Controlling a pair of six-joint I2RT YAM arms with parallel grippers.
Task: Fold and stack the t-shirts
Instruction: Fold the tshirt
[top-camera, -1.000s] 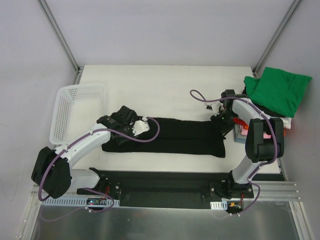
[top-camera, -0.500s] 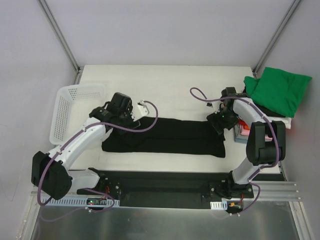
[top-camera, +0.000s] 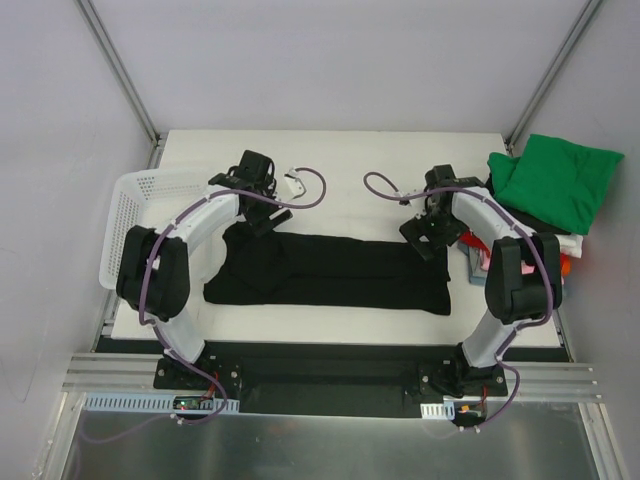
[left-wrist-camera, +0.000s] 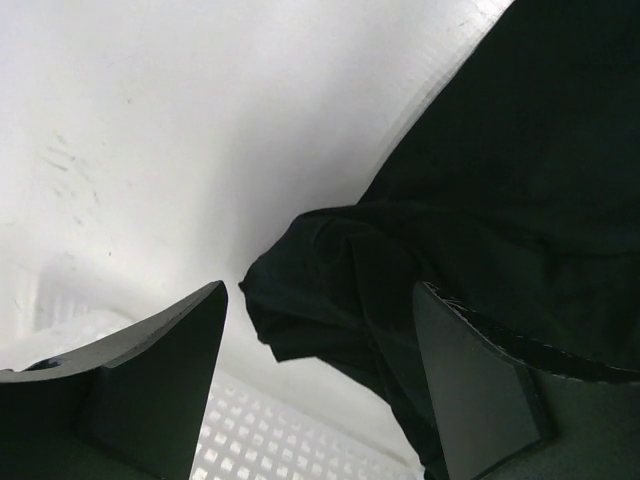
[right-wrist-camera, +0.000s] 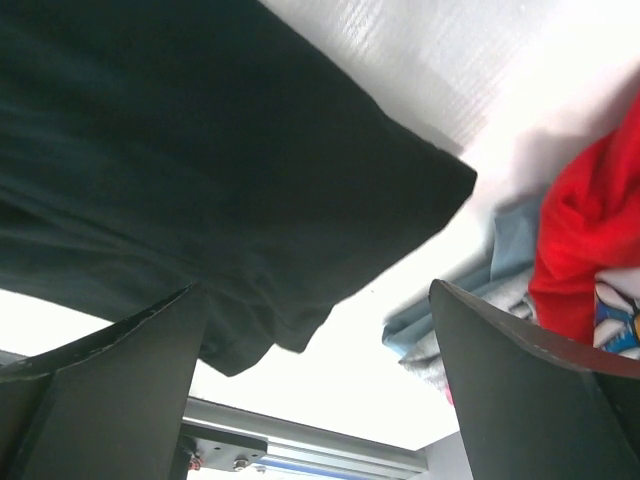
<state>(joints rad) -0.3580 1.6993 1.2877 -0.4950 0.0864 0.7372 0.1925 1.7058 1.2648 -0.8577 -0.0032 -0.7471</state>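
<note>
A black t-shirt (top-camera: 330, 272) lies folded into a long strip across the middle of the table. My left gripper (top-camera: 262, 218) hovers open over its far left corner and holds nothing. In the left wrist view that bunched corner (left-wrist-camera: 330, 280) shows between the open gripper (left-wrist-camera: 320, 335). My right gripper (top-camera: 423, 240) stands open above the far right corner of the shirt (right-wrist-camera: 200, 170), also with nothing in it (right-wrist-camera: 320, 350). Folded t-shirts are stacked at the right edge with a green one (top-camera: 555, 185) on top. A red one (right-wrist-camera: 590, 220) and a blue-grey one (right-wrist-camera: 495, 300) show lower in that stack.
A white mesh basket (top-camera: 135, 225) stands at the table's left edge, close to my left arm; its mesh (left-wrist-camera: 250, 430) shows under the left fingers. The metal rail (top-camera: 330, 375) with both arm bases runs along the near edge.
Both grippers have opened and let go of the black shirt. Both have moved toward the far edge of the strip, the left one farther. The shirt stays flat.
</note>
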